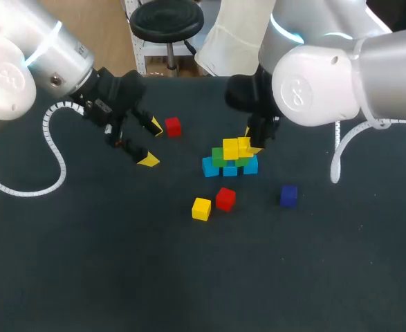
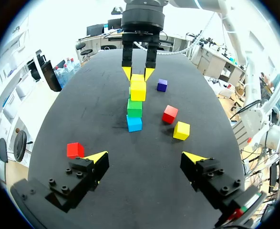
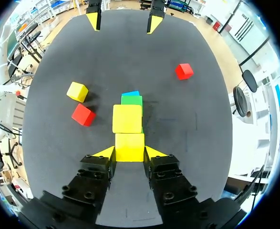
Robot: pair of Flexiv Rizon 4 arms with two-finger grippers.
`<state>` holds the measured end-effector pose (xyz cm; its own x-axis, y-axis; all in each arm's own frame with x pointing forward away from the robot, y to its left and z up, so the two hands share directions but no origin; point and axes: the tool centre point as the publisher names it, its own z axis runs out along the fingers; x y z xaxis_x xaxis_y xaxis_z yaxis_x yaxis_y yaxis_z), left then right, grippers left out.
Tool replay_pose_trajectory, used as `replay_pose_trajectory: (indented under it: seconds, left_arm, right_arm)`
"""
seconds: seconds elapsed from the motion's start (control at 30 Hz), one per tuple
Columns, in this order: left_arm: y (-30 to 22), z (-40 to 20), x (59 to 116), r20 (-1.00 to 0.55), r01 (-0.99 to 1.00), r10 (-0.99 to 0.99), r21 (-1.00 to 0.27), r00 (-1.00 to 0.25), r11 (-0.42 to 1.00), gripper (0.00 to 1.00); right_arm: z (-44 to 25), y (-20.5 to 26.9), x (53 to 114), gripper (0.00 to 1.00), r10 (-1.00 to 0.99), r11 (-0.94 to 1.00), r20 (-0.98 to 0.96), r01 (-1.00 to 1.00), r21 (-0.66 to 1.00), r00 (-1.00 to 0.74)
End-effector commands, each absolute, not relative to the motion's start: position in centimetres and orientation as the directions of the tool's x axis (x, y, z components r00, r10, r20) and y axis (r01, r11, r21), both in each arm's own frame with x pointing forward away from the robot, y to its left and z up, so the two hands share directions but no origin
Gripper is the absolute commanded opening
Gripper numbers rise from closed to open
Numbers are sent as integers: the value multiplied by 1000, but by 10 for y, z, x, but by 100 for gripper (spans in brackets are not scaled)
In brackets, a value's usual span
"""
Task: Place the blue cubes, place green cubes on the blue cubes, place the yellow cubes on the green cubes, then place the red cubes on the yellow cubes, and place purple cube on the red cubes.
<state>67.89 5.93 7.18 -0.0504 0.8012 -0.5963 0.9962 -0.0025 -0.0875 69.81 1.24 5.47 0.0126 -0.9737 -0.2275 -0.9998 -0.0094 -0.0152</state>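
Left gripper (image 1: 151,144) agape — right gripper (image 3: 129,152) tight

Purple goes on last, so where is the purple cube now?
In the head view the purple cube lies alone on my right side, right of the stack and the nearer loose red cube.

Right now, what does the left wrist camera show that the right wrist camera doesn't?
Only the left wrist view: the purple cube. Only the right wrist view: nothing extra, just a close look at the right gripper clamping the held yellow cube from both sides. Both: the green cube, the loose yellow cube, the red cube beside it and the open left gripper.
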Motion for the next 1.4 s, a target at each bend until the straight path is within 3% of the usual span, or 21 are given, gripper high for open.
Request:
replay_pose_trajectory:
  seconds: [0.03,0.57,0.63,0.67,1.4]
  left_arm:
    - [60,71,678,-598,996,800,-85,-48,-4,100]
    - [60,71,678,-598,996,800,-85,-48,-4,100]
    - [60,71,678,-598,996,800,-85,-48,-4,100]
    - [60,71,678,-598,996,800,-85,-48,-4,100]
    - [60,71,678,-598,996,800,-85,-48,-4,100]
  right_arm:
    - [55,13,700,33,-973,-11,-229,-1000,-11,13]
    - [56,11,700,49,-972,-9,-235,-1000,-9,10]
    - [58,10,699,93,-970,-9,-241,-1000,-6,10]
    - [59,9,699,100,-969,-8,-247,-1000,-3,9]
    - [79,-103,669,100,-685,70,-727,-998,6,-53]
